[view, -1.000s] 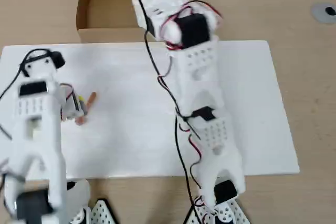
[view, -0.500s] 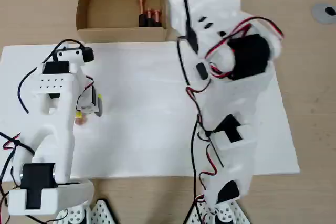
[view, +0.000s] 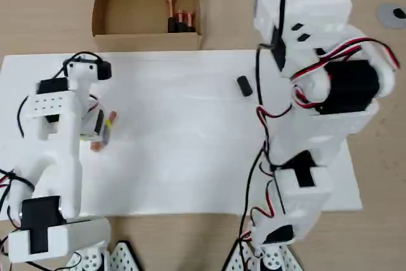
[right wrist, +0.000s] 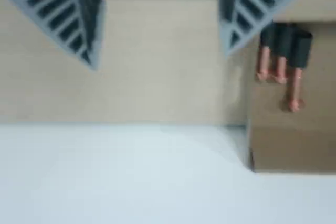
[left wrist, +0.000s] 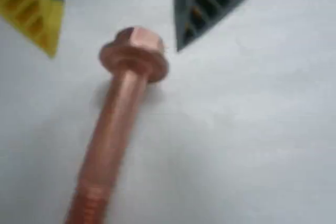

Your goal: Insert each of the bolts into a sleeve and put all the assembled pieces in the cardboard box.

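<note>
A copper bolt point(left wrist: 128, 82) with a hex flange head lies flat on the white mat point(view: 177, 144). My left gripper point(left wrist: 114, 48) hangs just above it, open, one yellow-edged finger on each side of the head. In the high view the bolt point(view: 106, 126) pokes out beside that gripper point(view: 98, 125) at the mat's left. A black sleeve point(view: 244, 85) lies alone on the mat near the right arm. Three bolts in black sleeves point(view: 179, 17) rest in the cardboard box point(view: 101, 11). My right gripper point(right wrist: 157, 56) is open and holds nothing, over bare table beside the box point(right wrist: 273, 145), with the assembled pieces point(right wrist: 281, 61) visible inside.
The right arm's tall white body point(view: 323, 93) stands over the mat's right side. A grey disc point(view: 392, 14) sits on the wooden table at the far right. The mat's middle is bare.
The right arm has swung right, away from the box, uncovering the three assembled pieces and the black sleeve. The left arm has shifted slightly over the bolt.
</note>
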Robot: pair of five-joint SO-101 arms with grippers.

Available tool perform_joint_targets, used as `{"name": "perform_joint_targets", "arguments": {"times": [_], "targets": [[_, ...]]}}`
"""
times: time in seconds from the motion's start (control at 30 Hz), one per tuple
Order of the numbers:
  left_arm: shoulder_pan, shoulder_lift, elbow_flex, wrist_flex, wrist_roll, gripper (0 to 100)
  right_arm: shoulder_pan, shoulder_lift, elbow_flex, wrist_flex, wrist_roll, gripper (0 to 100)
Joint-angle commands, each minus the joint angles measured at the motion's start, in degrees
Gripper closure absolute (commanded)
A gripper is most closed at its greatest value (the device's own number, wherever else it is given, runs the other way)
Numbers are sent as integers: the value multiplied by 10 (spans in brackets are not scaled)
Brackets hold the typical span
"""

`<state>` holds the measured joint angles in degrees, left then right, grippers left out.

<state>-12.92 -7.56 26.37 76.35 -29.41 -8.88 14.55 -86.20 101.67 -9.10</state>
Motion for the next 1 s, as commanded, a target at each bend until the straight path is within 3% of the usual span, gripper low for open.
{"name": "perform_joint_targets", "arguments": {"times": [0.0,0.4,0.83,0.97], "targets": [[-11,-3,-22,-30,-40,843,10,-55,61,9,6,813],[-2,1,80,-156,-61,843,12,-182,240,8,6,813],[28,1,149,-207,-37,848,10,-253,296,8,6,813],[31,1,179,-224,-37,967,11,-262,296,8,4,813]]}}
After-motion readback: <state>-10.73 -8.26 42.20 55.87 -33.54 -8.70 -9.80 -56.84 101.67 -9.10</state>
